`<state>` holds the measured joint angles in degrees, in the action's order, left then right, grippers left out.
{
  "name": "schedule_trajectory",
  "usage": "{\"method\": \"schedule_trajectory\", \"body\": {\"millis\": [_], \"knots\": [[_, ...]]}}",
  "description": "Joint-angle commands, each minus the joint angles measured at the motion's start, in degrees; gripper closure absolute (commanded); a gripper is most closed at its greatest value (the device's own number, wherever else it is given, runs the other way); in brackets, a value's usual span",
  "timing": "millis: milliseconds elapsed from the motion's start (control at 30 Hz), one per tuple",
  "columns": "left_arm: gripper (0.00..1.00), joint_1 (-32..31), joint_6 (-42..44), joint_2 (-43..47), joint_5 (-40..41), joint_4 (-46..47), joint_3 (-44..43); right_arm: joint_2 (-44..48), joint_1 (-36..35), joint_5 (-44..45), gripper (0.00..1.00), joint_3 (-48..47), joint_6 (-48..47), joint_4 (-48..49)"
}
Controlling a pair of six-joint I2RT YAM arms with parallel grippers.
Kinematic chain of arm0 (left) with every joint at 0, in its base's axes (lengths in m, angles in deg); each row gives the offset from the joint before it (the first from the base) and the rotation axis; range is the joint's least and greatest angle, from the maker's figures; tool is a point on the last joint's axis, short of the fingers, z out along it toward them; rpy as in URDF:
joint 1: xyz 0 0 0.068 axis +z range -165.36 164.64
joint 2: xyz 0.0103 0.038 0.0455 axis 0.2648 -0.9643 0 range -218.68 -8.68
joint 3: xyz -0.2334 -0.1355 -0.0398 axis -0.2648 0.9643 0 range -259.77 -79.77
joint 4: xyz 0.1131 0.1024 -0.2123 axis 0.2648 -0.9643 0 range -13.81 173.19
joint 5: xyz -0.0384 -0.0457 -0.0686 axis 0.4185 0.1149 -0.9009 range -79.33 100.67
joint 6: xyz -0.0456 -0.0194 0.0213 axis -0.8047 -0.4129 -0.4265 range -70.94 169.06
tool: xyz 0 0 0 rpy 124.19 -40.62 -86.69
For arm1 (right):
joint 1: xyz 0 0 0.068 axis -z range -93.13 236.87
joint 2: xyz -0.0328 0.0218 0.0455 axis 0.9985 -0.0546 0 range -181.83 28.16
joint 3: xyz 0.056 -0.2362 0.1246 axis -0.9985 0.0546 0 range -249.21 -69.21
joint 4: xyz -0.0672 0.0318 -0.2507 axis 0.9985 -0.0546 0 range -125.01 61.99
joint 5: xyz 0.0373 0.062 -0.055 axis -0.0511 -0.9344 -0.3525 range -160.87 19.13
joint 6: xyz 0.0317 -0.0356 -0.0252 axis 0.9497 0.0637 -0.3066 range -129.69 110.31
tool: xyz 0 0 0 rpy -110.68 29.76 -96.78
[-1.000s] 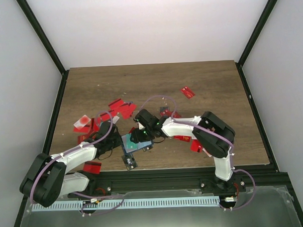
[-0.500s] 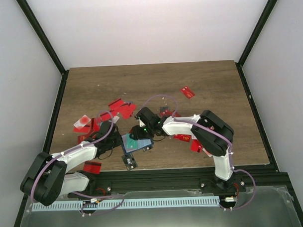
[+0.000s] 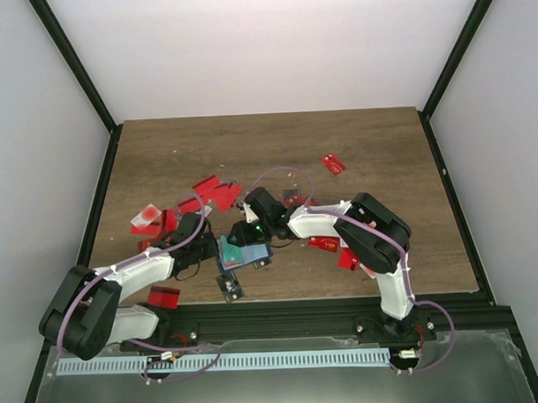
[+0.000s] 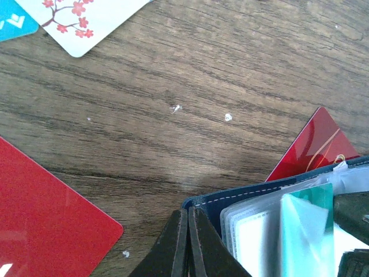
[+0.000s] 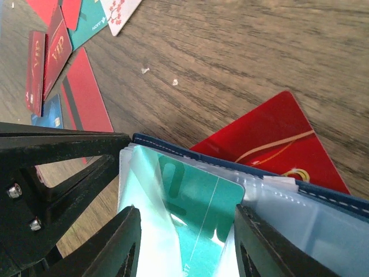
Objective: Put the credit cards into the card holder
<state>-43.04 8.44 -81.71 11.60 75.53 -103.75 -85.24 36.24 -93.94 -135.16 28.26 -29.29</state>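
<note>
Since a second ago my right arm has drawn its elbow in leftward, and my right claw (image 5: 185, 214) has shifted a little away from me. Its jaws stand apart on either side of a teal card (image 5: 196, 193). That card sits partway inside a clear, shiny sleeve of the card holder (image 4: 248, 193). Whether the jaws squeeze it I cannot tell. My left claw (image 4: 188, 214) is closed tight, pinching the corner of the holder's navy stitched cover. The holder lies open between my two claws, near the front edge of the table (image 4: 202, 69). A glossy red card (image 5: 271, 138) with a gold swirl pokes out from under its far side. Beyond, on dark wood grain, lie red VIP cards (image 5: 49, 52), a blossom-printed white card (image 4: 86, 17) and a plain red card (image 4: 40, 213).
</note>
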Motion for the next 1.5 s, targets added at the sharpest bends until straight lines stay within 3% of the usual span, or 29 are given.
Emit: {"method": "schedule_trajectory", "body": {"millis": [0, 267, 400, 833, 1100, 1467], "knots": [[0.96, 0.0, 2.4, -2.2, -2.2, -3.2, 0.0, -2.1, -0.2, -4.4, 0.54, -0.5, -2.2, 3.0], [0.96, 0.0, 2.9, -2.5, -2.3, -3.2, -0.1, -1.0, -0.2, -3.7, 0.57, 0.5, -3.6, 5.4], [0.96, 0.0, 3.1, -2.5, -2.4, -3.0, 0.0, 0.3, -0.1, -2.3, 0.68, 1.8, -4.1, 6.8], [0.96, 0.0, 3.6, -2.4, -2.4, -3.0, 0.1, 7.6, 1.0, -6.6, 0.90, 8.1, -3.3, 15.8], [0.96, 0.0, 4.2, -2.0, -2.3, -3.1, 0.1, 15.5, 1.4, -7.1, 0.89, 14.2, -2.9, 20.6], [0.96, 0.0, 4.8, -1.6, -2.6, -3.3, 0.2, 11.0, 3.2, -3.0, 0.86, 13.3, -3.3, 14.7]]}}
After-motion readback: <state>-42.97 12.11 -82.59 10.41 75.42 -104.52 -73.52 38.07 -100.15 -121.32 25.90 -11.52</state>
